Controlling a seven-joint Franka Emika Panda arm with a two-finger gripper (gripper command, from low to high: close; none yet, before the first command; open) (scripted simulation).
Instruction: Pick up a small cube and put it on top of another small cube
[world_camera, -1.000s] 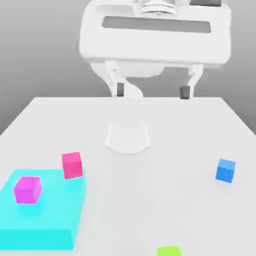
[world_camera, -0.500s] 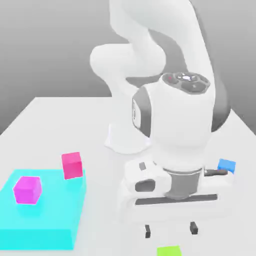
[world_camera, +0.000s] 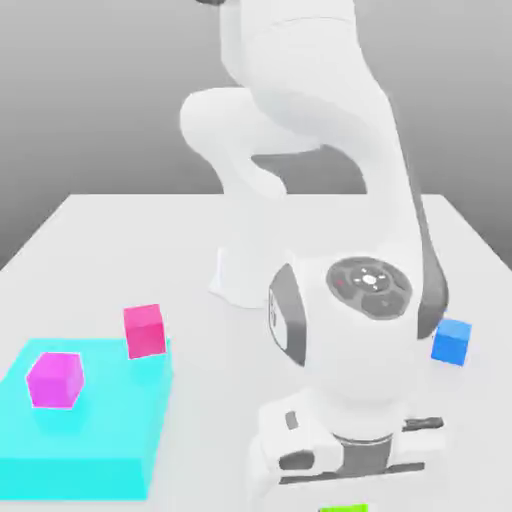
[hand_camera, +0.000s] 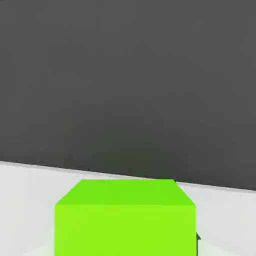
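Green cube (world_camera: 345, 509) shows at the lower edge of the exterior view, gripped by the narrowed gripper (world_camera: 350, 490). The arm (world_camera: 350, 330) stands between the blue cube (world_camera: 451, 342), on the exterior view's right, and the cyan block (world_camera: 85, 430), which carries a magenta cube (world_camera: 55, 380); a pink cube (world_camera: 144, 331) overlaps its far corner. In the hand view, the green cube looms close, squarely aligned.

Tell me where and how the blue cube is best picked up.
Probably grip two opposite upright sides of the blue cube, coming straight down from above: its flat top is uncovered, and it sits alone on the table.
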